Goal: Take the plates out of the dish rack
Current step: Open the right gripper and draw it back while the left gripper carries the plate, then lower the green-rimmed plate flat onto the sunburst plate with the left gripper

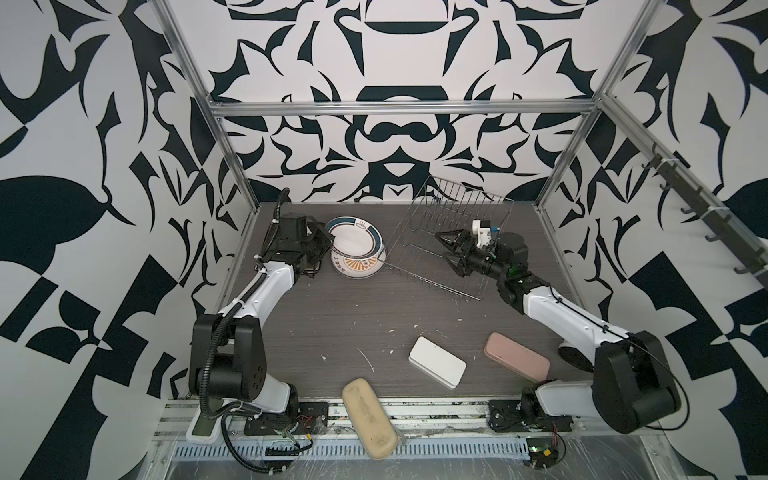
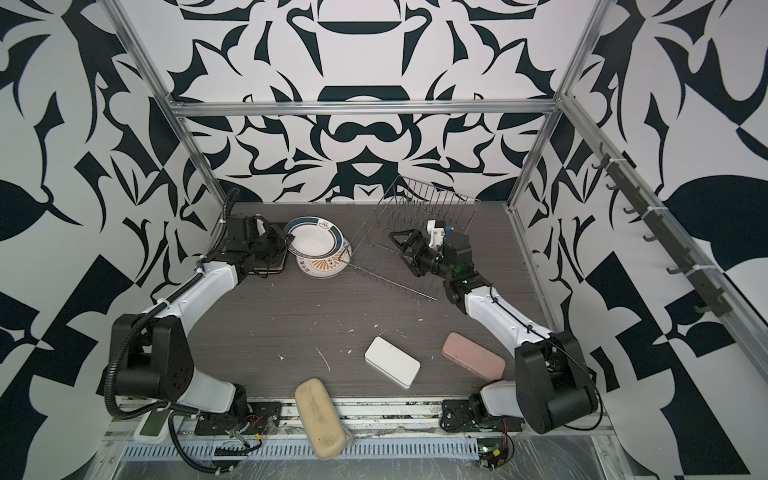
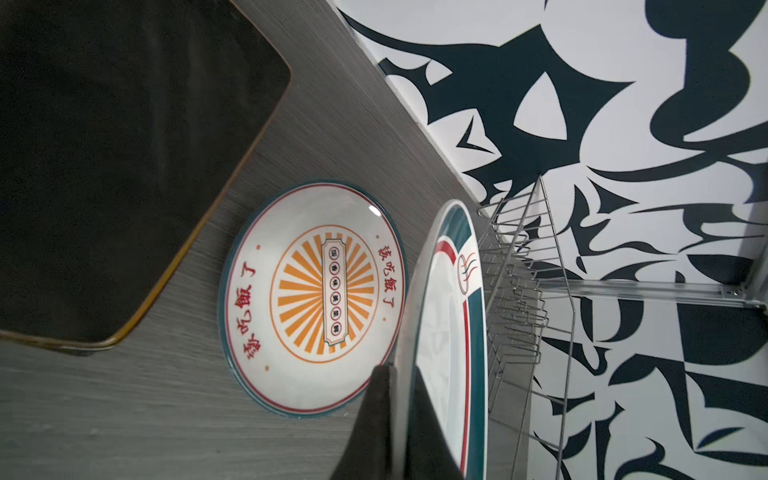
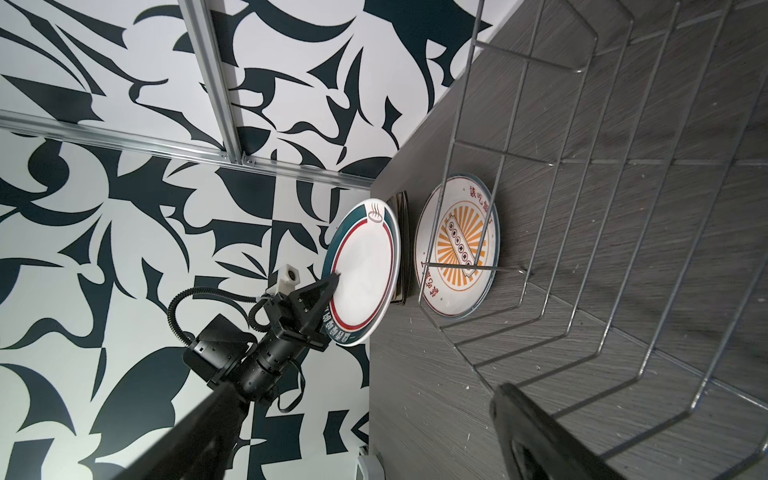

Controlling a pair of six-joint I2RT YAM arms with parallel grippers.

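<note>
My left gripper (image 1: 331, 245) (image 3: 401, 374) is shut on the rim of a round plate with a teal band (image 1: 357, 237) (image 2: 316, 239) (image 3: 444, 332) (image 4: 361, 266), holding it tilted on edge. Just below it a round plate with an orange sunburst (image 1: 353, 268) (image 2: 322, 268) (image 3: 311, 295) (image 4: 457, 245) lies on the table. Black square plates (image 3: 116, 166) (image 2: 272, 266) are stacked under the left arm. The wire dish rack (image 1: 469, 197) (image 2: 434, 195) (image 3: 519, 291) (image 4: 582, 208) holds no plates. My right gripper (image 1: 446, 253) (image 2: 401, 251) (image 4: 361, 399) stands open over it, holding nothing.
A white box (image 1: 437, 362), a pink case (image 1: 517, 357) and a beige case (image 1: 368, 419) lie near the front edge. The rack's near-left corner wire reaches the sunburst plate. Metal frame posts and patterned walls close in the table at the back and sides.
</note>
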